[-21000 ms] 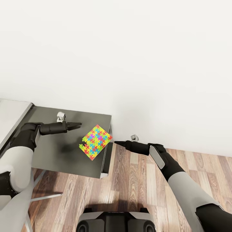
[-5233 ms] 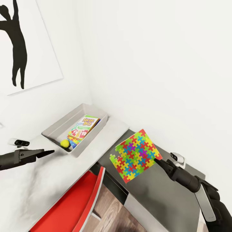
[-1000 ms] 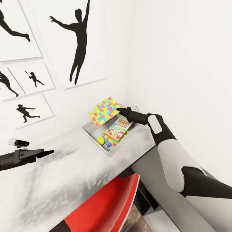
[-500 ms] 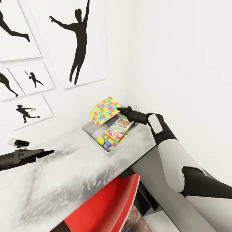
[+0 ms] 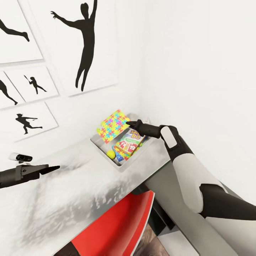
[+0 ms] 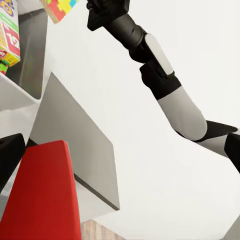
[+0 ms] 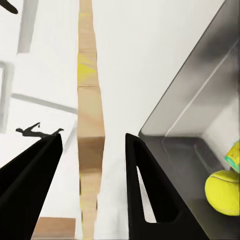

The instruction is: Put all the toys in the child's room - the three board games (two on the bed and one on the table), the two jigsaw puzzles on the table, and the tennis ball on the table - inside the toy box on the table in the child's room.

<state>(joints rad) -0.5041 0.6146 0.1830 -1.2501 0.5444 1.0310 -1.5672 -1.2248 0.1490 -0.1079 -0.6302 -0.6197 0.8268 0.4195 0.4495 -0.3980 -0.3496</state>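
Over the grey toy box [image 5: 102, 146] on the white table, my right gripper [image 5: 127, 123] is shut on the corner of a colourful jigsaw puzzle [image 5: 112, 126], held tilted above the box's far end. In the right wrist view the puzzle [image 7: 90, 125] stands edge-on between the two black fingers [image 7: 150, 190]. Inside the box lie a Skip-Bo board game [image 5: 130, 139] and a yellow tennis ball [image 5: 111, 154], the ball also in the right wrist view [image 7: 222, 192]. My left gripper [image 5: 56, 167] hovers open and empty over the table's near left part.
A red chair [image 5: 117, 224] is tucked under the white table [image 5: 71, 192]. A lower grey table [image 6: 75, 145] stands beside it on the right. Black silhouette pictures [image 5: 83, 39] hang on the wall behind the box, which sits in the room's corner.
The right gripper has carried the puzzle a little lower and leftward over the toy box. The head view has shifted slightly. The left arm has stayed still.
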